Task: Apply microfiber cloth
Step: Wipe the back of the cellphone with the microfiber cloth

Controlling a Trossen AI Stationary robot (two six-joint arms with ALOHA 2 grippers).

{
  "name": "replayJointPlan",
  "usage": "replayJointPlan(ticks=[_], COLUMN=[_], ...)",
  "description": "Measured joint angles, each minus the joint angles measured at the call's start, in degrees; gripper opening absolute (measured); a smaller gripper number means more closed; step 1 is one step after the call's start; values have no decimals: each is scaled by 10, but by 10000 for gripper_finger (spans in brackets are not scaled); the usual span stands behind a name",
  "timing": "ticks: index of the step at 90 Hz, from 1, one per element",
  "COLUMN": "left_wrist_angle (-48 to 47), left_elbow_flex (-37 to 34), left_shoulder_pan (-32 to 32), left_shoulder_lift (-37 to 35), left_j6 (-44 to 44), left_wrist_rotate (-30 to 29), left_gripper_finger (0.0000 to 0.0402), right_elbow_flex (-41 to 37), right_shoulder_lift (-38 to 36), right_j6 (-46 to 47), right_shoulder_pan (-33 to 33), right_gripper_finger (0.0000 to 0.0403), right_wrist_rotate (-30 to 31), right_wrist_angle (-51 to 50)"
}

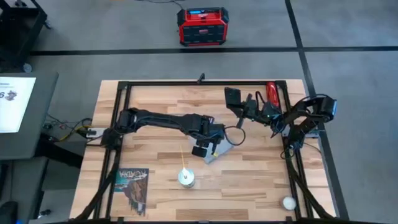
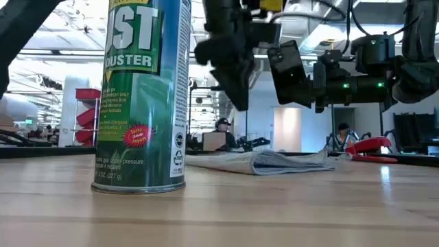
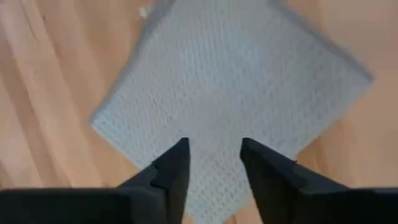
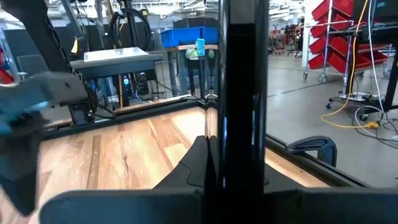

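The pale blue-grey microfiber cloth point(image 1: 219, 153) lies folded flat on the wooden table point(image 1: 155, 106), and shows also in the low view point(image 2: 274, 161). My left gripper point(image 3: 214, 154) hovers open just above the cloth point(image 3: 236, 81), fingers pointing down, touching nothing point(image 2: 236, 82). My right gripper point(image 1: 250, 107) is over the table's back, a little right of the middle, shut on a black phone point(image 1: 232, 96) held in the air point(image 2: 288, 65). My right gripper pinches the black phone between its two fingers point(image 4: 193, 165). The phone's thin edge point(image 4: 242, 124) runs straight out between them. The fingers come about level from the table's right side. The phone is lifted clear of the table, tilted.
A green duster can point(image 1: 186, 178) with a straw stands near the front middle, large in the low view point(image 2: 140, 96). A dark booklet point(image 1: 132, 186) lies front left. A red-handled tool point(image 1: 272, 93) lies far right, and a white ball point(image 1: 288, 202) front right.
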Motion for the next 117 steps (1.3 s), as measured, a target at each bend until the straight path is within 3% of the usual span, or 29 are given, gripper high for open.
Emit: replayJointPlan(ticks=[18, 49, 78, 96, 105, 117], left_wrist_angle=[37, 140, 156, 200, 239, 277], left_elbow_flex=[-31, -124, -122, -119, -119, -119], left_shoulder_pan=[0, 0, 34, 55, 54, 50], left_shoulder_lift=[-1, -1, 61, 109, 114, 121], left_j6=[12, 42, 76, 103, 104, 107], left_wrist_rotate=[19, 60, 72, 129, 131, 121], left_gripper_finger=[190, 194, 194, 192, 158, 31], right_elbow_flex=[0, 0, 0, 0, 0, 0], right_shoulder_lift=[0, 0, 0, 0, 0, 0], right_j6=[0, 0, 0, -2, -6, -15], right_shoulder_pan=[0, 0, 0, 0, 0, 0], right_gripper_finger=[10, 10, 10, 10, 10, 10], right_wrist_rotate=[-4, -15, -23, -28, -28, -28], right_wrist_angle=[0, -1, -2, -5, -10, -14])
